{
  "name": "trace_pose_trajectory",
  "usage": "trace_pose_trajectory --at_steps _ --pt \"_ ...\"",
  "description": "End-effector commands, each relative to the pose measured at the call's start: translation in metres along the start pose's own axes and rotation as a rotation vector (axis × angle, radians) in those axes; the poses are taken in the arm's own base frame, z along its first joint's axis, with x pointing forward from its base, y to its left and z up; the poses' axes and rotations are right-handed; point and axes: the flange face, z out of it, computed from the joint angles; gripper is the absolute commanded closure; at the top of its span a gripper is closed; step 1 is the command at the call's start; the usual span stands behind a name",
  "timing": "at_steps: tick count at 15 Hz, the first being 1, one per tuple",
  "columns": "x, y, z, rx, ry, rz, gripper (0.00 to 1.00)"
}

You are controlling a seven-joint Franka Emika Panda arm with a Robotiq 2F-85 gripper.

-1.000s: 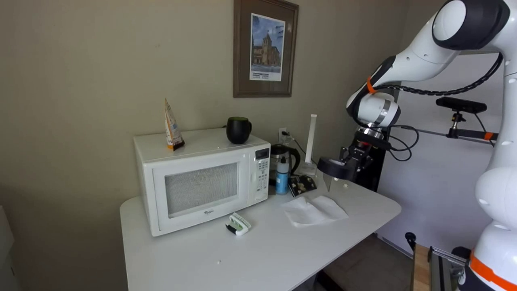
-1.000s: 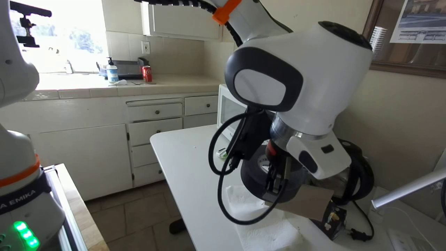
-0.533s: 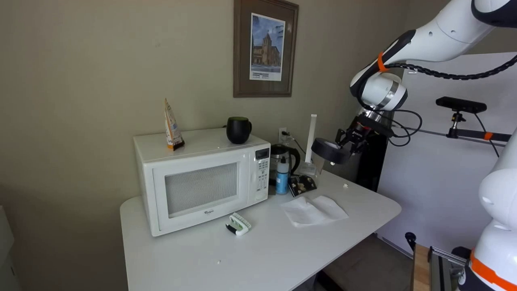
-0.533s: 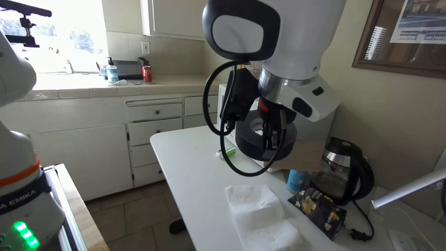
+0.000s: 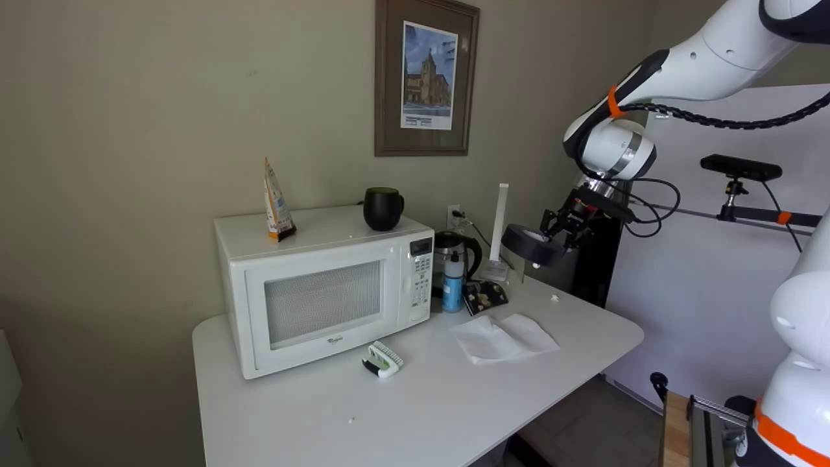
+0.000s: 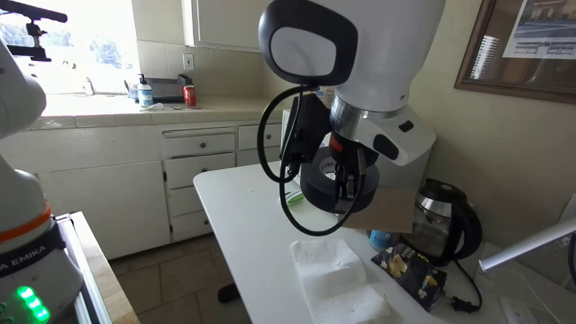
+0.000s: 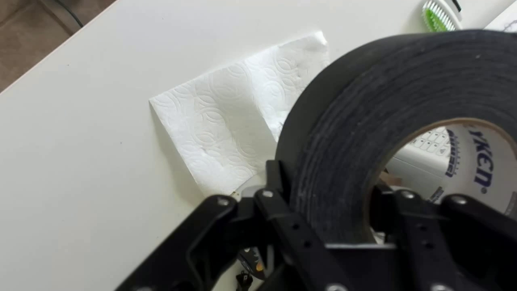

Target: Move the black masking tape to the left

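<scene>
The black masking tape is held in the air above the far end of the white table, tilted, and it shows in both exterior views. My gripper is clamped across one side of the ring. One finger presses the outer wall, while the other sits inside the hole, against the cardboard core. Dark blue lettering lines the inner core of the roll. In an exterior view, a flat brown piece hangs below the roll; how it is attached is hidden.
A white microwave carries a black mug and a small bag. Close by stand a kettle, a blue bottle and a dark packet. A paper towel and a brush lie on the table.
My gripper has risen with the tape, away from the table, and drifted slightly toward the microwave. Over the last half second it has sunk a little. The grip is unchanged.
</scene>
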Motion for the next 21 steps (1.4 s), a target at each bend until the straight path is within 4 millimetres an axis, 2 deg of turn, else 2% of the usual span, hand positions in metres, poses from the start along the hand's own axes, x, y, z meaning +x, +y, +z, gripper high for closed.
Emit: trace_pose_trajectory --at_steps 1,4,8,12,15,16,19,20,21 --pt "-0.013 -0.019 0.008 0.028 -0.050 -0.040 0.78" --pt "-0.035 -0.038 0.023 0.056 -0.249 -0.029 0.78" --pt "-0.040 -0.046 0.040 0.074 -0.511 0.038 0.78" --pt "-0.032 -0.029 0.063 0.053 -0.714 0.153 0.78" --pt "-0.026 -0.012 0.093 0.000 -0.832 0.260 0.78" --pt "-0.016 0.009 0.106 -0.020 -0.863 0.303 0.78" --pt "-0.003 0.038 0.129 -0.074 -0.930 0.441 0.78" --pt "-0.018 0.027 0.128 -0.071 -0.874 0.369 0.78" --pt "-0.014 0.037 0.137 -0.080 -0.880 0.387 0.53"
